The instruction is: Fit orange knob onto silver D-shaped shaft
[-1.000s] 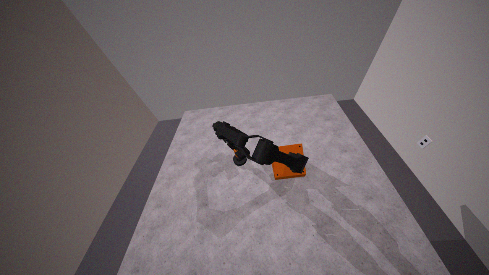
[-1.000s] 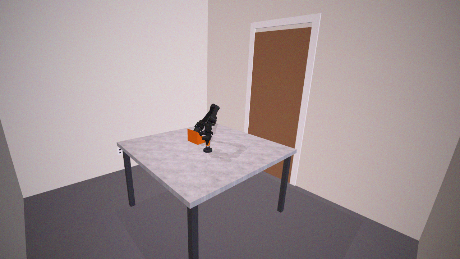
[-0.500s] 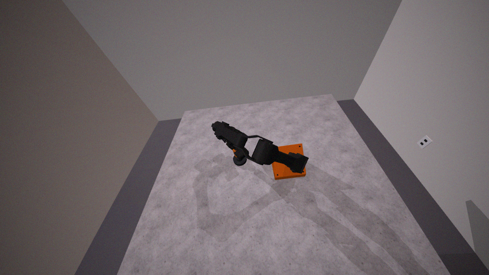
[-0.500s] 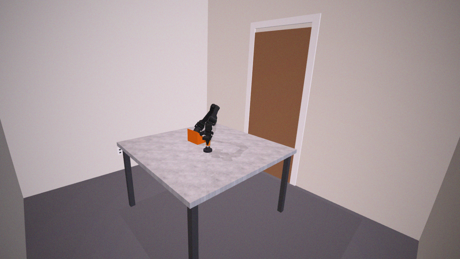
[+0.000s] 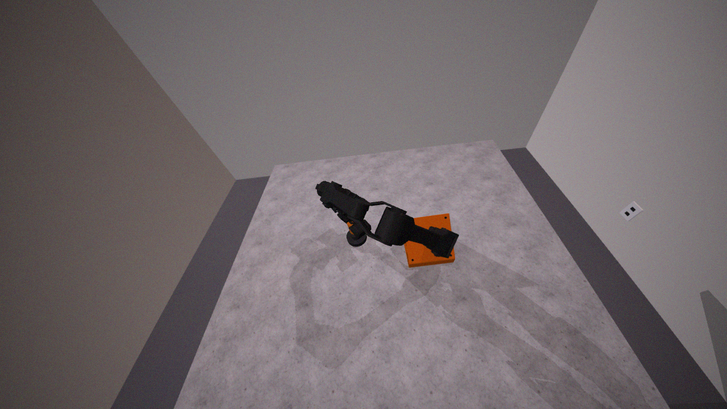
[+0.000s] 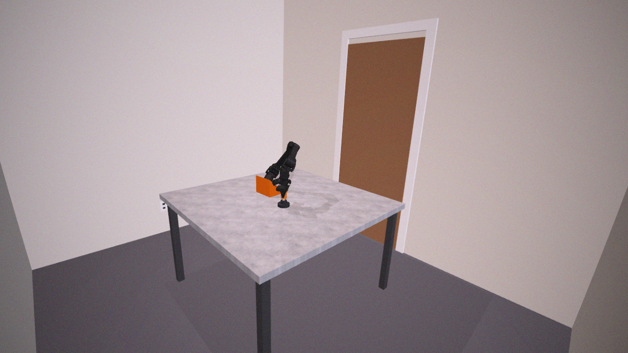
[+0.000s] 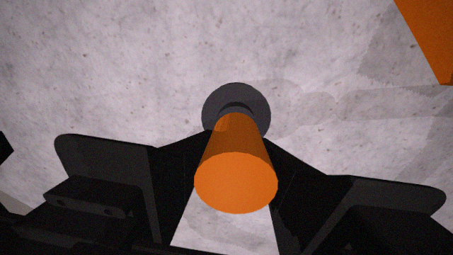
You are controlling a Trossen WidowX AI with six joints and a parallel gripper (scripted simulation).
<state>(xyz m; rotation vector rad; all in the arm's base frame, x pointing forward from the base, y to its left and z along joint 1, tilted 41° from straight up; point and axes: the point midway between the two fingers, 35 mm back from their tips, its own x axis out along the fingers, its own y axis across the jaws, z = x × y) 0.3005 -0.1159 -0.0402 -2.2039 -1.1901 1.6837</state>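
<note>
The orange knob [image 5: 350, 227] [image 6: 284, 196] [image 7: 236, 184] is a tall cylinder, held upright between the black fingers of my gripper [image 7: 235, 138]. My gripper is shut on it. The dark round pedestal [image 5: 356, 240] [image 6: 283, 205] [image 7: 236, 93] stands on the table, directly below the knob. A little of the pale shaft [image 6: 283, 200] seems to show between knob and pedestal in the exterior view, so the knob's underside is above the pedestal. The wrist view shows only the knob's closed top and side. The hole and both flat sides are hidden.
An orange block [image 5: 431, 258] [image 6: 265, 187] [image 7: 432, 39] with small dark corner holes stands under the arm's base end. The arm [image 5: 393, 226] [image 6: 284, 173] reaches from there to the pedestal. All stand on the grey mottled table [image 5: 406, 345] [image 6: 246, 237]; its edges are well away from the pedestal.
</note>
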